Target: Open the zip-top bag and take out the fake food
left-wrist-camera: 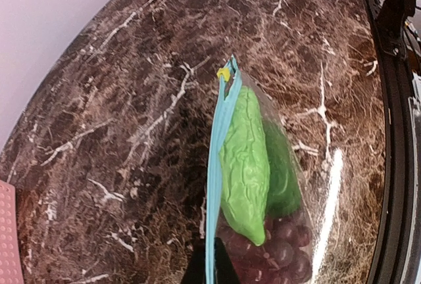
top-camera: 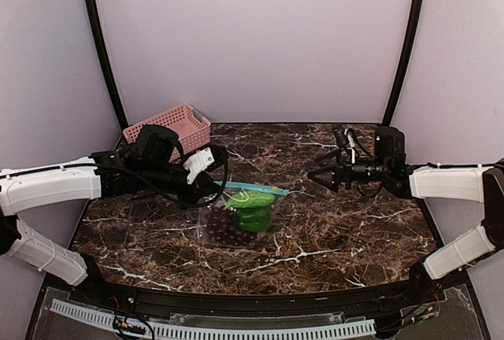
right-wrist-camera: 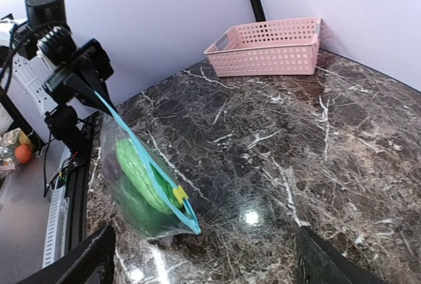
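Note:
The zip-top bag (top-camera: 236, 218) is a clear pouch with a teal zip strip (left-wrist-camera: 220, 139) along its top and a yellow slider (left-wrist-camera: 224, 72) at the strip's far end. My left gripper (left-wrist-camera: 210, 272) is shut on the near end of the strip and holds the bag up by it. Inside are a bright green piece (left-wrist-camera: 247, 159) and dark red-purple grapes (left-wrist-camera: 279, 244). My right gripper (top-camera: 316, 176) is open and empty, to the right of the bag and apart from it. In the right wrist view the bag (right-wrist-camera: 135, 189) and slider (right-wrist-camera: 179, 194) lie ahead of my wide-spread right gripper (right-wrist-camera: 204, 248).
A pink slotted basket (top-camera: 169, 126) stands at the back left of the dark marble table (top-camera: 354, 230), behind my left arm. It also shows in the right wrist view (right-wrist-camera: 270, 47). Black frame rails run along the table's near edge (top-camera: 252, 301).

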`<act>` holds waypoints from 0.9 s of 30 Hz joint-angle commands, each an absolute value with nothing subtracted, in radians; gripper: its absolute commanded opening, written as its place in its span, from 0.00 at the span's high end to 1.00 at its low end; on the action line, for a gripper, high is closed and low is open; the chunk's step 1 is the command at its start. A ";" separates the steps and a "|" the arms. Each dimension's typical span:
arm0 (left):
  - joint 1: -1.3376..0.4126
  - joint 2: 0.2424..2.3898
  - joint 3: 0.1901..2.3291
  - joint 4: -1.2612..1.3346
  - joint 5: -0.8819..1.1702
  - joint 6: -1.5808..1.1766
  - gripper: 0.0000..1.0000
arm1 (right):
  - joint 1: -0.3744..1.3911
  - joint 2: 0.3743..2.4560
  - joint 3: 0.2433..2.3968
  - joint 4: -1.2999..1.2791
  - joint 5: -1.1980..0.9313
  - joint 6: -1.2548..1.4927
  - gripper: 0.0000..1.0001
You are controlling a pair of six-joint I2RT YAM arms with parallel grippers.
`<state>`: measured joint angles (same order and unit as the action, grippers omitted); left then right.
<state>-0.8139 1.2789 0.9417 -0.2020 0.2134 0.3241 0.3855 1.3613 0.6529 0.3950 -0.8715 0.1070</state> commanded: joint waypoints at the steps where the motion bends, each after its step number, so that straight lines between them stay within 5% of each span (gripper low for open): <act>1: -0.799 1.252 0.829 -0.105 0.331 0.360 0.99 | 0.425 1.377 0.634 0.428 -0.945 0.060 0.11; 8: -0.812 1.210 0.757 -0.050 0.372 0.428 0.99 | 0.465 1.473 0.638 0.499 -1.003 0.056 0.24; 18: -0.824 1.097 0.703 0.023 0.435 0.493 0.99 | 0.483 1.714 0.744 0.729 -1.146 0.157 0.25; 27: -0.830 1.089 0.699 0.006 0.413 0.506 0.99 | 0.554 1.709 0.766 0.630 -1.159 0.075 0.33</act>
<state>-0.8230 1.1080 0.7124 -0.0246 0.4034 0.4873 0.5362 1.7458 0.7708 0.6411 -1.1347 0.1078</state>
